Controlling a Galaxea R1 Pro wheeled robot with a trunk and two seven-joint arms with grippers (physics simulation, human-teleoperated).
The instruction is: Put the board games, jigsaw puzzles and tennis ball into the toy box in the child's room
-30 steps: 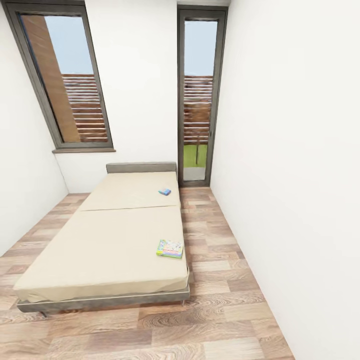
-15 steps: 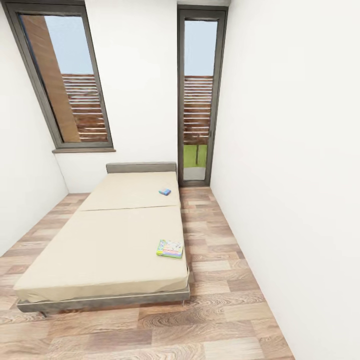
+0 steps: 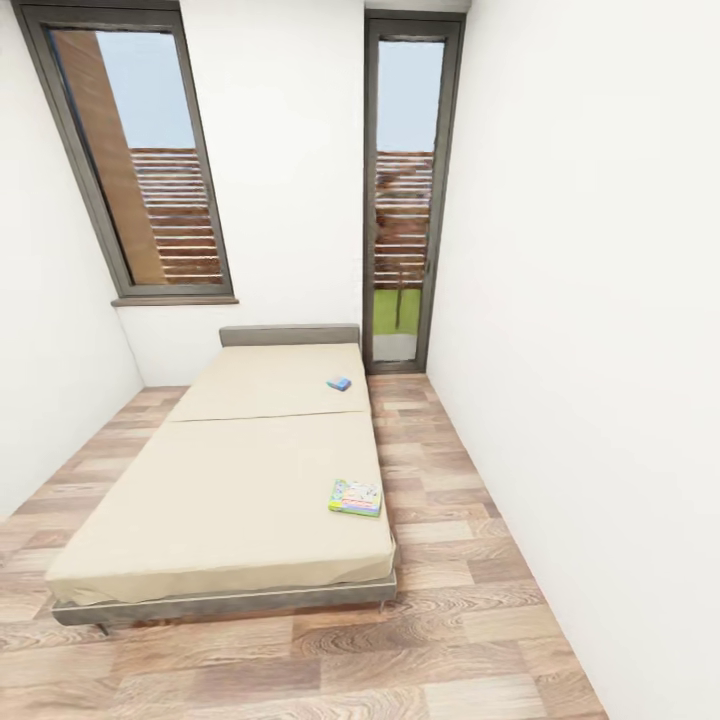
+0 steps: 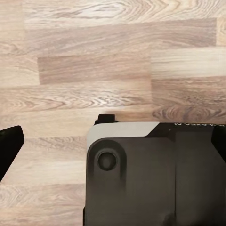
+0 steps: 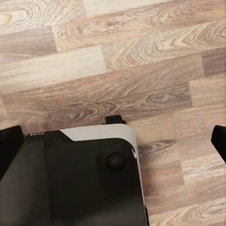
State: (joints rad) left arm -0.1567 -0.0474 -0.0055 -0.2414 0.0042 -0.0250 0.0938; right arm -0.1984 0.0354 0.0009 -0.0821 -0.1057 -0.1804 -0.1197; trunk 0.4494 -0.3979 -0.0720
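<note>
Both wrist views look down on the wood floor past the robot's base; whether either gripper's fingers are parted cannot be told. On the bed, a colourful board game lies near the foot's right edge, a blue one farther up near the headboard.

Wood-plank floor, dark robot base below

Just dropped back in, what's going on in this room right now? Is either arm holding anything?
Nothing is being handled. The robot faces a low bed with a beige mattress from the foot end. Two of the toys lie near the mattress edge closest to the right-hand wall: a flat colourful board game box nearer the robot and a small blue box toward the grey headboard. Both wrist cameras look down over the robot's dark base at the wood-plank floor; nothing sits between the fingers.
</note>
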